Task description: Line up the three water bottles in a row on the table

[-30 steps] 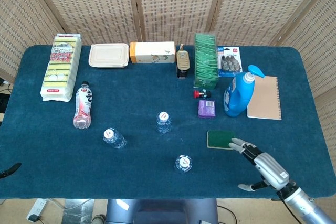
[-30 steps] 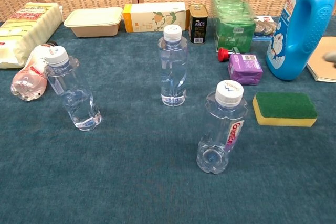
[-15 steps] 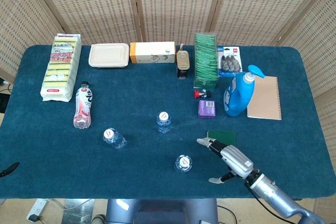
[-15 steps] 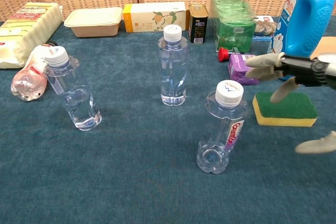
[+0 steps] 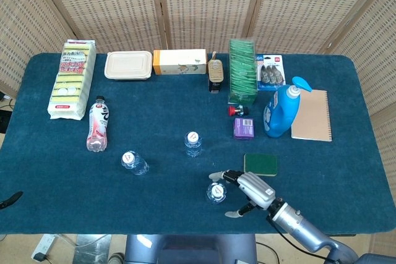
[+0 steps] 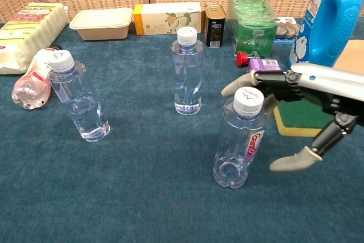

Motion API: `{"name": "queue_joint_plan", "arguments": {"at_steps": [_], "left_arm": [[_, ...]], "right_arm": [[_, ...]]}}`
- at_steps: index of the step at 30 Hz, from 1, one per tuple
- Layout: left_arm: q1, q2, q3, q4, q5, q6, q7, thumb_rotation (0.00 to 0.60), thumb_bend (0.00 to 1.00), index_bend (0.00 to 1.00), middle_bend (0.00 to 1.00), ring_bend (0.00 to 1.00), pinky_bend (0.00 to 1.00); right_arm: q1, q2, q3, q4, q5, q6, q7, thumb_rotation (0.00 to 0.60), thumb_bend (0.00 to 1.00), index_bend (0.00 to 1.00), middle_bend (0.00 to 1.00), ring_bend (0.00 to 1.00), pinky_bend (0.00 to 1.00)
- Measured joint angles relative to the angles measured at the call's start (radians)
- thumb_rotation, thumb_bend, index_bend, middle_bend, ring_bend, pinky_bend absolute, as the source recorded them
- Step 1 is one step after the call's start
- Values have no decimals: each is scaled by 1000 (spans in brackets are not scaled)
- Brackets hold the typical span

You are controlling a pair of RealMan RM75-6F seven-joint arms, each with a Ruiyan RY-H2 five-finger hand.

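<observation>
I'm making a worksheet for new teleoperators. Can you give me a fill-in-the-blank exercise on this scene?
1. The right hand is open beside the nearest water bottle, whose cap is ____ in colour.
2. The pink-labelled bottle is ____ on the table rather than standing.
3. Behind the right hand lies a yellow sponge with a ____ top.
4. The tall detergent bottle is ____ in colour.

Missing words: white; lying; green; blue

Clear bottles, white caps, on a dark teal tabletop [image 5: 346,171].
The three bottles [image 6: 239,138] [image 6: 187,71] [image 6: 78,97] are transparent; the nearest carries red lettering. The robot hand [image 6: 296,106] is silver and black with beige fingertips [image 6: 287,162]. Behind it: green-and-yellow sponge [image 6: 301,116], blue jug [image 6: 329,21].
</observation>
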Motion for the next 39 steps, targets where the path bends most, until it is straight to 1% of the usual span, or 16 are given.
{"name": "queue_joint_plan", "arguments": {"at_steps": [1,4,7,12,15,18,21,25,28,32,35,39], "left_arm": [[0,0,0,1,0,1,-3,600,116,0,0,0,43],[1,1,0,4,0,4,-12,600,115,0,0,0,43],[2,3,-1,8,-3,3,-22,600,116,0,0,0,43],[3,5,3,14,7,9,-34,600,116,0,0,0,44],[4,6,6,16,11,12,-40,600,117,0,0,0,43],[4,7,7,18,14,12,-46,600,115,0,0,0,43],[3,8,9,18,16,11,-48,600,115,0,0,0,43],[5,10,13,20,25,18,-52,600,116,0,0,0,43],[9,10,15,23,28,25,-58,600,115,0,0,0,43],[9,11,14,27,24,25,-67,600,115,0,0,0,43],[6,12,14,30,24,20,-71,600,115,0,0,0,43],[6,13,15,32,23,21,-79,600,115,0,0,0,43]], "right_arm": [[2,-7,3,0,10,-3,-4,600,143,255,383,366,470],[4,-32,15,-1,40,-5,-9,600,242,334,477,465,621],[-1,-45,20,2,49,17,-21,600,295,393,541,531,699],[-20,-54,19,-3,54,69,-53,600,337,410,554,545,710],[-24,-45,21,-18,55,86,-62,600,340,410,554,545,711],[-21,-25,40,-38,64,96,-73,600,340,410,554,546,711],[-10,-8,70,-53,96,91,-91,600,340,410,555,545,712],[15,5,116,-63,167,53,-117,600,340,410,555,545,714],[43,10,153,-62,246,-4,-141,600,340,410,555,544,714],[75,15,188,-62,330,-72,-162,600,341,410,555,542,714],[96,17,209,-59,376,-108,-180,600,340,410,555,542,714],[113,18,222,-53,414,-137,-206,600,340,410,555,541,714]]}}
